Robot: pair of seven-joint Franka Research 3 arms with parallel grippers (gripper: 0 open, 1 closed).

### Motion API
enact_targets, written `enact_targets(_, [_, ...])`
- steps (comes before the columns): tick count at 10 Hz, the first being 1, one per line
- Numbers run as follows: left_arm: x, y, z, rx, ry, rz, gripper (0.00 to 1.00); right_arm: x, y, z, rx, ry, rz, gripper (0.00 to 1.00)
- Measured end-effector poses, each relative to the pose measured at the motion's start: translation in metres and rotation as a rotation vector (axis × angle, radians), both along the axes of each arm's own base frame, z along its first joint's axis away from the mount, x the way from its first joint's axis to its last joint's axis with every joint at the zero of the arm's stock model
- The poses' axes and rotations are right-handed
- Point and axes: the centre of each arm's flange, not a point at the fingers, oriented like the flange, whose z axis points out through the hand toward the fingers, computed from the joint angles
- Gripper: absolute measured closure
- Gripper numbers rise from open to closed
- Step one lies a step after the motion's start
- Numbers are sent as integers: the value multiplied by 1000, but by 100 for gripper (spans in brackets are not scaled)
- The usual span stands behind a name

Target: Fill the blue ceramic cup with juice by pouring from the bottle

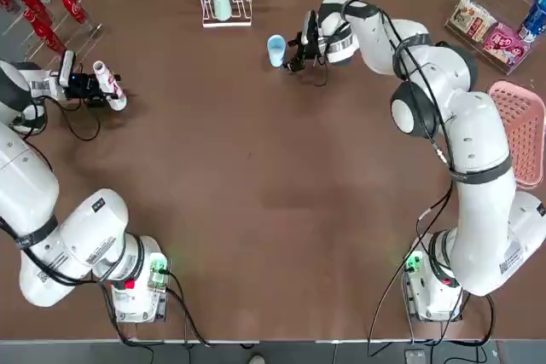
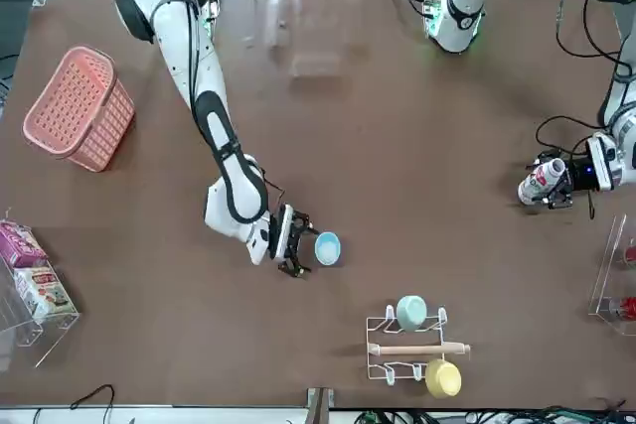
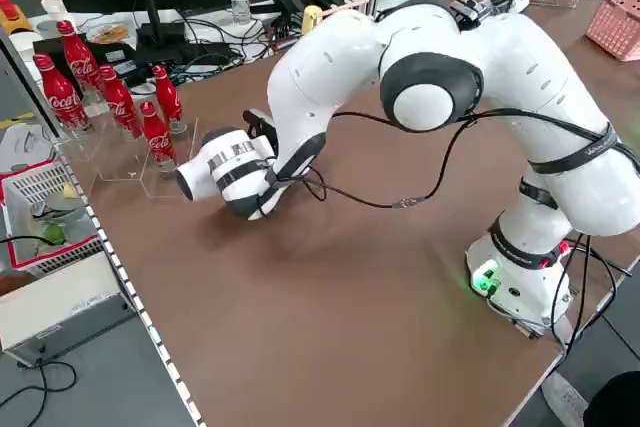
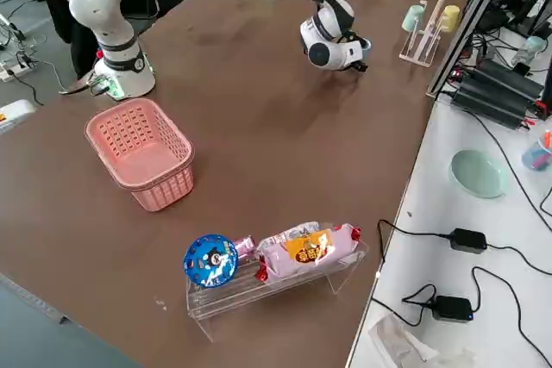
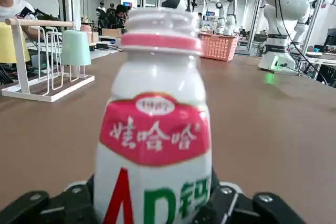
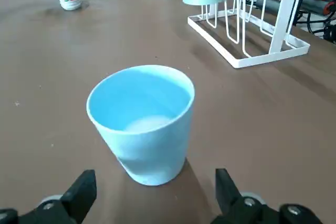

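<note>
Left pincer point(image 1: 101, 89) is closing around the bottle point(image 1: 109, 87); right pincer point(image 6: 152, 195) gapes, the blue ceramic cup point(image 6: 142, 121) just ahead.

The bottle point(image 5: 157, 124) fills the left wrist view, its base cut off by the frame and hiding the left gripper's point(image 5: 157, 203) fingertips, while in the left side view the left arm's bulk blocks both the bottle and the blue ceramic cup from sight.
</note>
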Motion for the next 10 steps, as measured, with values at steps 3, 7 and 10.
enact_targets(3, [7, -8, 5, -11, -25, -13, 43, -1, 2, -1, 1, 1, 2, 0])
enact_targets(7, [70, -95, 56, -50, -26, -121, 63, -3, 11, -8, 14, 8, 0, 0])
enact_targets(10, [114, -189, 77, -49, -24, -173, 63, -4, 17, -5, 23, 2, 1, 0])
